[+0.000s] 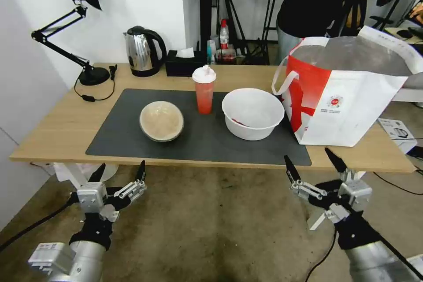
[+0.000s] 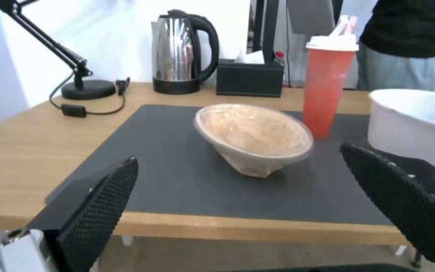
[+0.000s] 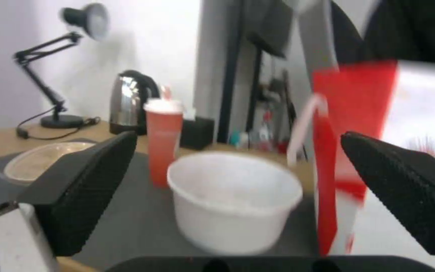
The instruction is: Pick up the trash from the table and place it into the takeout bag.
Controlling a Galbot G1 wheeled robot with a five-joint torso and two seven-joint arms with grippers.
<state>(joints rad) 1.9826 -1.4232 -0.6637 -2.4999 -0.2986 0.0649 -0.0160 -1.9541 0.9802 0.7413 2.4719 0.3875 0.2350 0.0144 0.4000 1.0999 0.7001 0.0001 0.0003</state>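
I see the table [image 1: 53, 132] mid-frame; takeout bag [image 1: 352, 97] upright at right, mouth open for drops; white bowl [image 1: 253, 112], beige bowl [image 1: 161, 120], cup [image 1: 204, 89] wait centre; left end effector [image 1: 120, 172] and right end effector [image 1: 315, 159] released, low, staged for reaching

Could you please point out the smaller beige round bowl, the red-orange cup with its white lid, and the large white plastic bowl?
Smaller beige round bowl [image 1: 161, 120]: head view, middle of its inside.
Red-orange cup with white lid [image 1: 204, 96]: head view, red side wall.
Large white plastic bowl [image 1: 253, 124]: head view, front outer wall.
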